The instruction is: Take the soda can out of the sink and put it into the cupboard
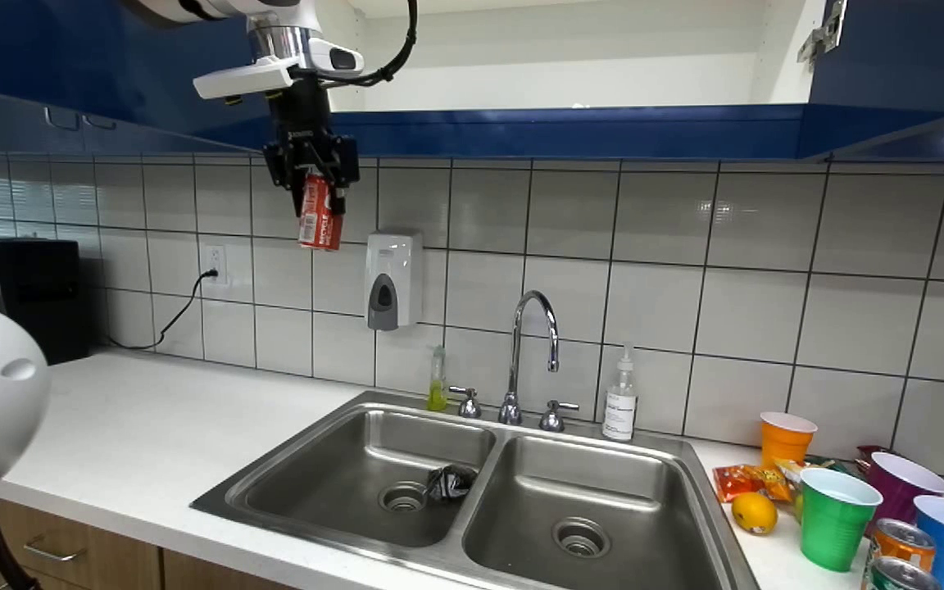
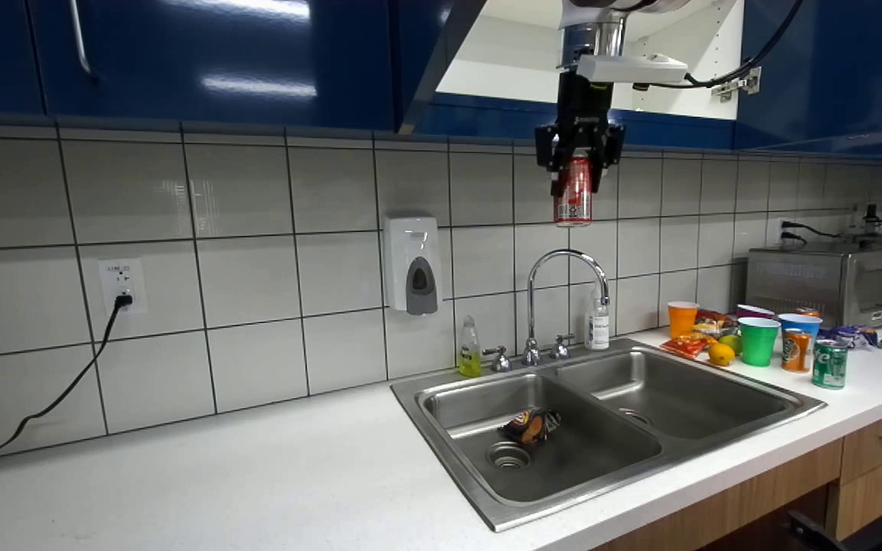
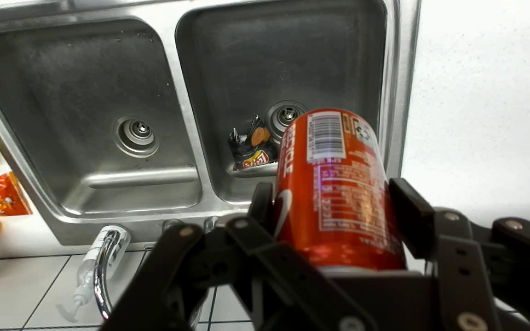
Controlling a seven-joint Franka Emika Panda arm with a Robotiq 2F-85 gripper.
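Clear below the cupboard edge point(image 1: 578, 132), gripper point(image 1: 319, 200) holds soda can point(image 3: 338, 191)

White robot arm point(image 1: 304, 15) held high, black end effector point(image 1: 320, 201) pointing down, both fingers point(image 3: 411, 214) closed in a grip

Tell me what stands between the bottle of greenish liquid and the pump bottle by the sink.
In both exterior views, the chrome faucet and its two handles stand between the bottle of greenish liquid and the pump bottle.
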